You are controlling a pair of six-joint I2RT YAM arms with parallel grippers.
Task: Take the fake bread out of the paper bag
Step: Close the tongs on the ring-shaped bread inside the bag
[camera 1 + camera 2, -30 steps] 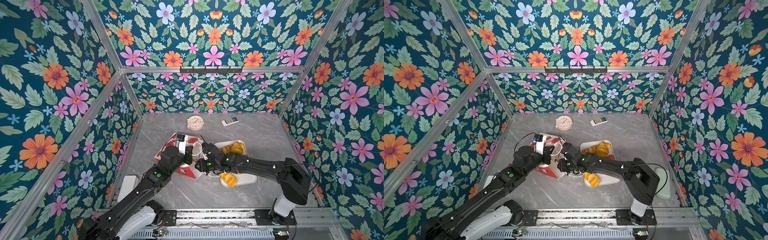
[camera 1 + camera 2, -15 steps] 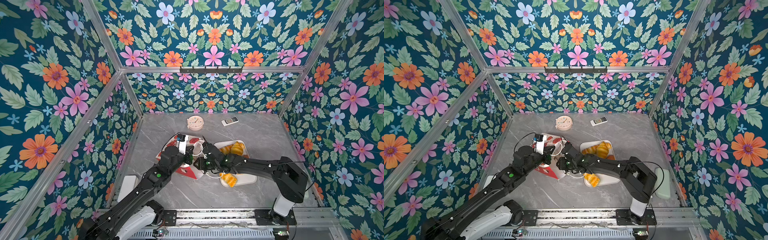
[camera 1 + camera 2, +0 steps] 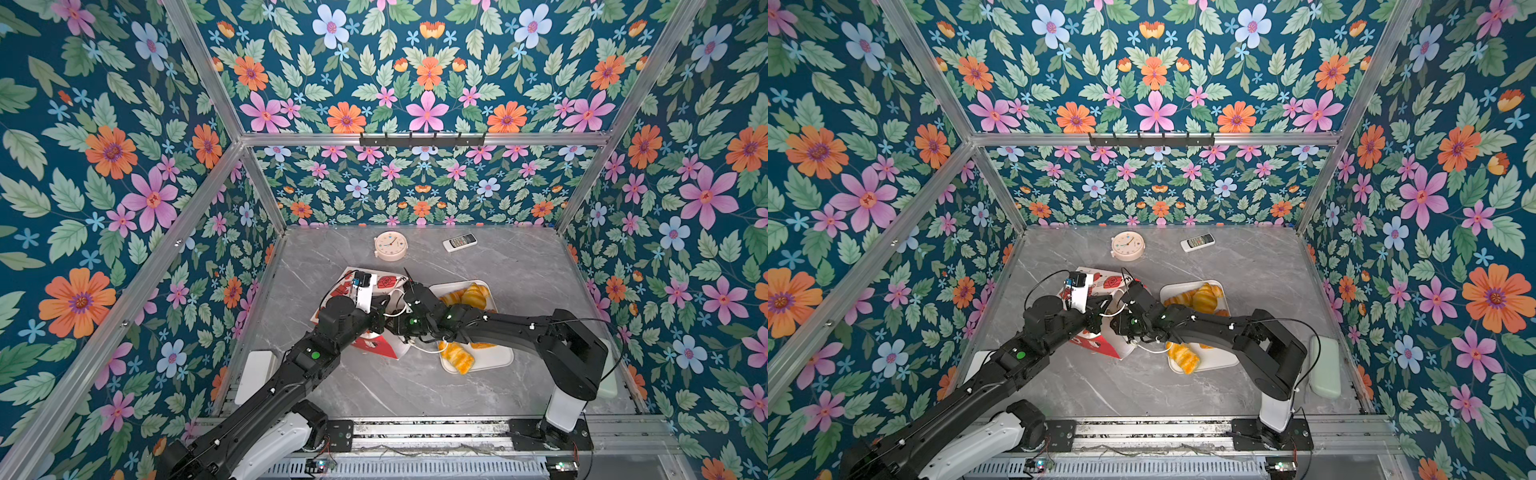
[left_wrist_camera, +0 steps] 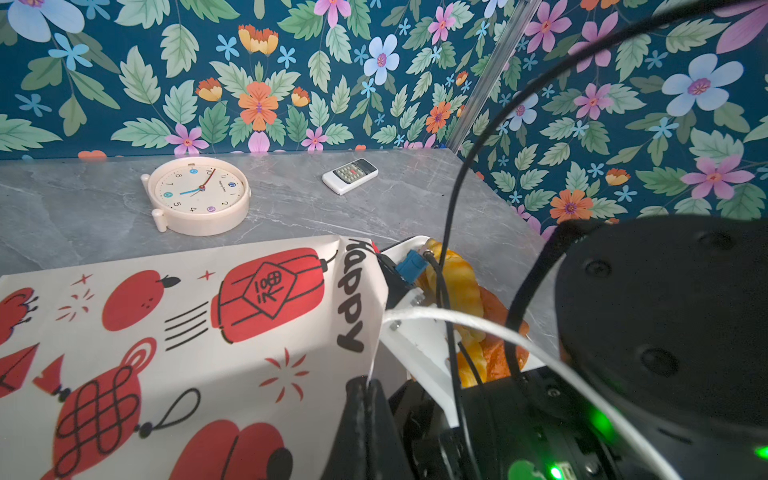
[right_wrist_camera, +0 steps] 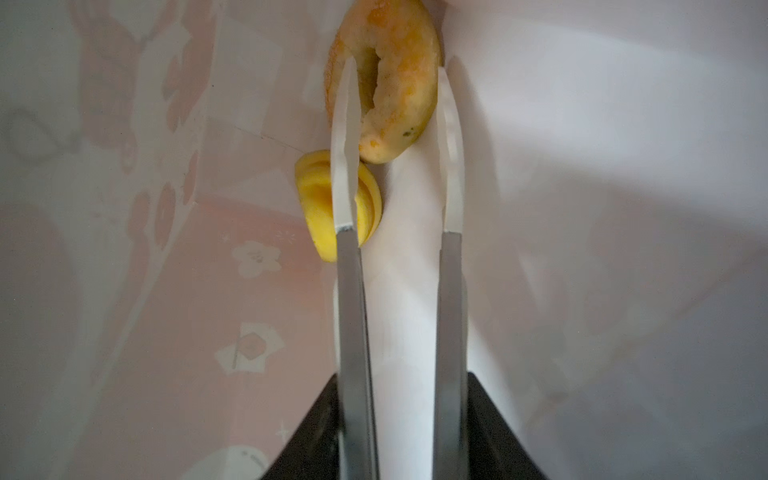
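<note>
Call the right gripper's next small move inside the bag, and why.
Probably close on the ring doughnut. In the right wrist view the right gripper is open inside the paper bag, and its fingers appear to straddle the doughnut. A small yellow roll lies beside one finger. The left gripper pinches the bag's edge.

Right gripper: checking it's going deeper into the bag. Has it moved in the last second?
Yes: the arm of the right gripper has shifted left over the tray, toward the paper bag, in a top view.
</note>
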